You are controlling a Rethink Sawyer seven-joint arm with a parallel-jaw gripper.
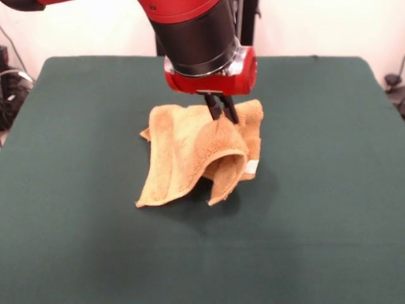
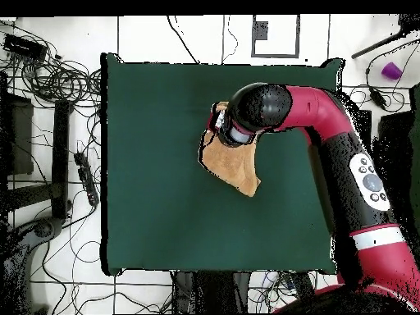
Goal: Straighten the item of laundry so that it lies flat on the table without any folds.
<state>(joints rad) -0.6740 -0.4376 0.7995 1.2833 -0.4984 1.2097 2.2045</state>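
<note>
The gripper pinches a raised fold of the towel, whose rumpled rest drapes below it. Beneath lies the green worktop; tangled cables cover the tiled floor beyond.

orange-tan towel, dark green table

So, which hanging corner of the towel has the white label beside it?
The shorter corner on the picture's right in the front view: the white label sits just beside it. The longer corner at left shows no label. The hand pinches the towel above.
</note>
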